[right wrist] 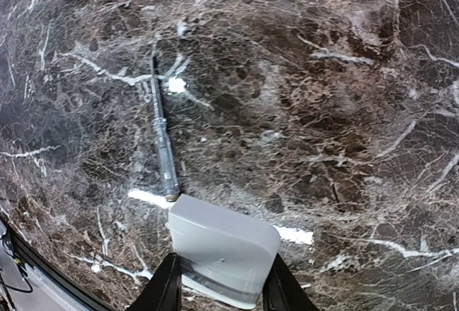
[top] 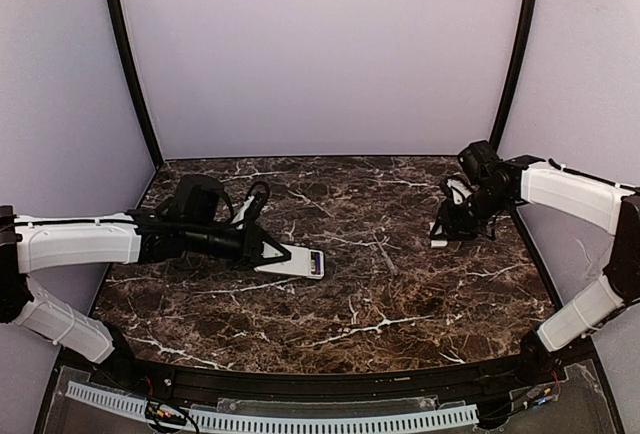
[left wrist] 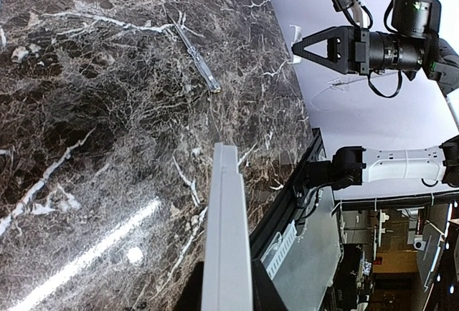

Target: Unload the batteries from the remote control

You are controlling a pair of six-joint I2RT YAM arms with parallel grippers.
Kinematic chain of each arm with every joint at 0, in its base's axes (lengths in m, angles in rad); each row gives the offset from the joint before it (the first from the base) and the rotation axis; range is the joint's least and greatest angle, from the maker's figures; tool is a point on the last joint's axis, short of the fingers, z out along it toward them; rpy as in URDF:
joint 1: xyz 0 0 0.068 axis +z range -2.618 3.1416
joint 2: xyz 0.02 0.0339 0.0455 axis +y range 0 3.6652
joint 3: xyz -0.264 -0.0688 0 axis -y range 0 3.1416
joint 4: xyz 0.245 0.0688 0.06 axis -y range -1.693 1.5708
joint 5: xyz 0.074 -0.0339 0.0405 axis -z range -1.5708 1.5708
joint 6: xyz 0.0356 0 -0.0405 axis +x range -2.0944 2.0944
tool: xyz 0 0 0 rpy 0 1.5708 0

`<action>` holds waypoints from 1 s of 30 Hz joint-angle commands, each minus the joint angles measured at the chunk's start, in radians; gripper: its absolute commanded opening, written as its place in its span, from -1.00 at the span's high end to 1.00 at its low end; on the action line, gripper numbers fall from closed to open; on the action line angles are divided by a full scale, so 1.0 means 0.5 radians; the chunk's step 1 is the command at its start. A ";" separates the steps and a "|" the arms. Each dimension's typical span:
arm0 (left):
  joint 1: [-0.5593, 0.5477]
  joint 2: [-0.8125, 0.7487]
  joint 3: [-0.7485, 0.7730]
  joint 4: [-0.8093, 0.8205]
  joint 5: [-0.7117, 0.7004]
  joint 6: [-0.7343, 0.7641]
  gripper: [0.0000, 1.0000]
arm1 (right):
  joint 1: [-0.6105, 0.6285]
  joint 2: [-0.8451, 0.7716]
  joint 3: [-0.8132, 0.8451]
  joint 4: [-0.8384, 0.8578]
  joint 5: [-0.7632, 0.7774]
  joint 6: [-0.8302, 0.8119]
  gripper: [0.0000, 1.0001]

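The remote control [top: 298, 260] is a slim white bar with an open battery compartment at its right end, held well above the marble table [top: 380, 304]. My left gripper [top: 268, 251] is shut on its left end. The left wrist view shows the remote edge-on [left wrist: 226, 225] between the dark fingers [left wrist: 264, 289]. My right gripper [top: 441, 233] is shut on a small white squarish plastic piece [right wrist: 222, 246], held well above the table at the right. A slim screwdriver with a clear handle lies on the table just beyond that piece.
The same screwdriver shows in the left wrist view [left wrist: 195, 53] between the two grippers. Black frame posts [top: 128, 64] and pale walls stand around the table. A black rail [top: 330, 379] runs along the near edge.
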 commanded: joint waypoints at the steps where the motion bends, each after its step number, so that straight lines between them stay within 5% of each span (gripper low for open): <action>1: -0.006 -0.062 -0.040 0.058 0.067 0.013 0.99 | -0.141 0.151 -0.085 0.104 -0.162 -0.187 0.37; 16: -0.008 0.124 0.006 0.136 0.166 -0.007 0.99 | -0.354 0.501 -0.177 0.259 -0.253 -0.337 0.20; 30: -0.008 0.413 0.108 0.208 0.121 0.027 0.99 | -0.365 0.322 -0.179 0.143 -0.155 -0.312 -0.55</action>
